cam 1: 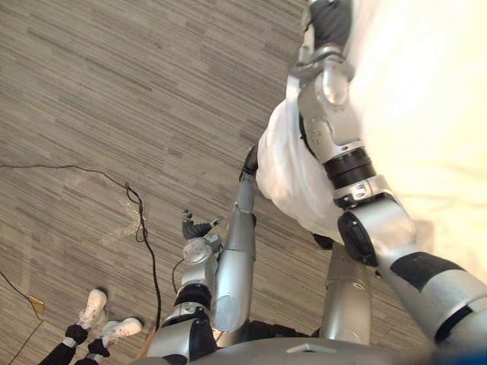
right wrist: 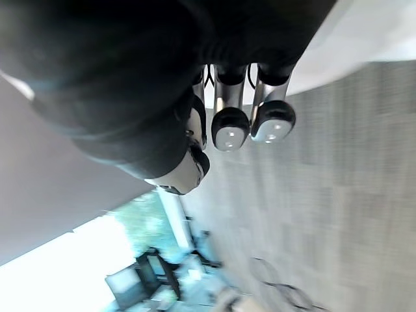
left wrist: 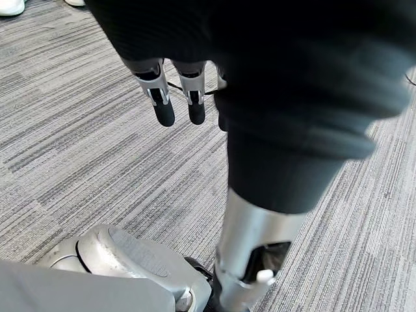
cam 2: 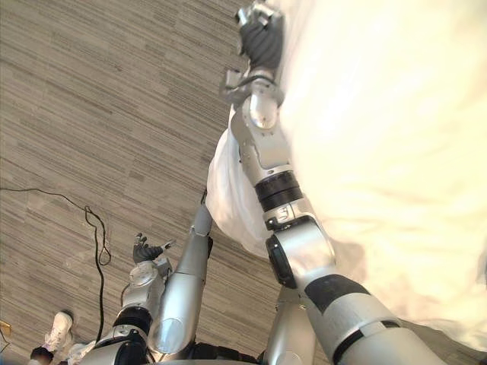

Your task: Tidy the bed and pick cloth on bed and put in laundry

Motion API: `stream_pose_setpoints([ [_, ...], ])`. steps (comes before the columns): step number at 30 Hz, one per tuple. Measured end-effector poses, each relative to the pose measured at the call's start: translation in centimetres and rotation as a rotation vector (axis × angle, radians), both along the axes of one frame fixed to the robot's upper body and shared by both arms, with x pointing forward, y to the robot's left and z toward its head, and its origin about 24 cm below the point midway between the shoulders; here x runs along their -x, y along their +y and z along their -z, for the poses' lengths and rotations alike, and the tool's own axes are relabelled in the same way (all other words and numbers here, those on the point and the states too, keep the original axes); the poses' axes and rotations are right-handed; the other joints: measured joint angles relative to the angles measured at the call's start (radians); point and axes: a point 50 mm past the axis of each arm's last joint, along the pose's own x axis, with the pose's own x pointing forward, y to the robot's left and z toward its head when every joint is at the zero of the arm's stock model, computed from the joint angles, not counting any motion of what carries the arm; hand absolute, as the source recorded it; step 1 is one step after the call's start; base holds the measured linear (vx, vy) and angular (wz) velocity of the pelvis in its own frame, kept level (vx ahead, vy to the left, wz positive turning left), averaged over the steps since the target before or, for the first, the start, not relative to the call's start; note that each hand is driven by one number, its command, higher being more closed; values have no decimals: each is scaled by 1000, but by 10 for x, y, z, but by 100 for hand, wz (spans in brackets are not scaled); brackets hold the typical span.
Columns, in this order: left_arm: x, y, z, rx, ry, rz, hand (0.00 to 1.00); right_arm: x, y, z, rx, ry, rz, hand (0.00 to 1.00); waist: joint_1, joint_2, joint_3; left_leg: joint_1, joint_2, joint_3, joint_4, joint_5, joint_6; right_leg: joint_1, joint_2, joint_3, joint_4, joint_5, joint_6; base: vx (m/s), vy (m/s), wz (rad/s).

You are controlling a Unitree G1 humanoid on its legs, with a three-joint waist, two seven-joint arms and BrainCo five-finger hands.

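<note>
Right hand (cam 2: pixel 259 34) at white bedding (cam 2: pixel 396 152) edge, fingers (right wrist: pixel 231 127) released, empty; left hand (cam 1: pixel 196 228) idle, released, over floor (cam 1: pixel 114 91). Best: clench thick fold before pulling.

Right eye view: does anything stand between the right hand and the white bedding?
Nothing visible does. The right hand is up at the edge of the white bedding, with no object between them. The left hand hangs open over the carpet floor, apart from the bedding.

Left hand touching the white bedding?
Apart. The left eye view shows the left hand low over the floor, well clear of the white bedding.
</note>
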Motion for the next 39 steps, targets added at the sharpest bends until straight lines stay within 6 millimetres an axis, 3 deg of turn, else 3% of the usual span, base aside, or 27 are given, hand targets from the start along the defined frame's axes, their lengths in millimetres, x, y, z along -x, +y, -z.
stream_pose_setpoints([
  [1, 0, 0, 1, 3, 3, -1, 0, -1, 10, 13, 33, 46, -22, 100, -6, -1, -1, 2, 0, 6, 1, 0, 0, 5, 1, 0, -5, 0, 0, 54, 23, 2],
  [3, 0, -1, 1, 7, 3, -2, 0, 4, 39, 70, 153, 210, -86, 100, -21, -2, -1, 13, -4, 14, 4, 0, 0, 32, 5, -4, -27, 1, 0, 77, 29, 10],
  [4, -1, -3, 0, 11, -1, 2, 0, 5, 42, 91, 221, 258, -95, 100, -18, -1, -1, 18, -6, 17, 5, 0, 0, 39, 5, -4, -31, 1, 0, 95, 37, 14],
  [6, -6, -14, -3, 28, -19, 21, 0, 19, 35, 178, 450, 489, -124, 100, -1, -2, -1, 28, -13, 38, 15, 0, 0, 71, 5, -10, -51, 2, 2, 90, 44, 17],
  [8, -7, -15, -3, 32, -17, 24, 0, 35, 38, 209, 550, 525, -186, 100, -8, -2, -1, 44, -16, 39, 15, 0, 0, 96, 5, -13, -61, 5, 7, 53, 28, 10],
  [15, -7, -24, -1, 45, -5, 58, 0, 52, 37, 236, 578, 561, -269, 100, -49, -16, -14, 140, -12, 100, 15, 0, 1, 174, 15, 26, -107, 39, 14, -27, 31, -25],
  [17, -4, -26, 4, 63, 31, 62, 0, 62, 34, 250, 536, 599, -283, 100, -59, -21, -30, 166, -6, 128, 28, -22, 35, 202, 30, 46, -135, 60, 18, -34, 88, -36],
  [19, -1, -26, 8, 86, 51, 54, 0, 71, 21, 269, 445, 700, -245, 100, -80, -30, -36, 212, -7, 151, 30, -33, 51, 248, 34, 60, -158, 76, 28, -17, 112, -33],
  [21, -1, -25, 9, 92, 54, 84, 0, 98, 15, 301, 365, 854, -248, 100, -89, -54, -56, 275, -15, 185, 32, -53, 67, 300, 30, 87, -177, 84, 39, -8, 93, -34],
  [23, 2, -21, 10, 81, 60, 94, 0, 107, 6, 315, 353, 933, -236, 100, -100, -66, -63, 321, -21, 200, 33, -65, 77, 344, 23, 94, -183, 83, 51, -6, 67, -17],
  [27, 17, -14, 21, 60, 109, 119, 0, 114, 8, 314, 425, 915, -300, 100, -100, -63, -85, 385, -24, 213, 29, -86, 76, 412, 23, 96, -207, 85, 58, -2, 41, -9],
  [30, 47, -2, 41, 37, 218, 113, 0, 119, 23, 293, 468, 759, -391, 100, -105, -64, -142, 422, -18, 227, 20, -97, 79, 458, 43, 105, -260, 109, 76, 59, 33, -16],
  [34, 89, 19, 65, -41, 418, 159, 0, 107, 66, 224, 407, 423, -535, 100, -127, -76, -251, 508, -4, 249, -8, -98, 78, 555, 86, 132, -378, 164, 80, 113, 6, -30],
  [37, 101, 26, 70, -87, 473, 200, 0, 106, 88, 194, 351, 306, -652, 100, -126, -77, -313, 535, 1, 255, -8, -102, 73, 604, 112, 152, -466, 204, 84, 90, -17, -19],
  [39, 103, 26, 71, -111, 485, 225, 0, 106, 93, 183, 322, 274, -706, 100, -126, -76, -318, 566, 1, 259, -7, -102, 73, 645, 120, 164, -506, 222, 87, 52, -18, -19],
])
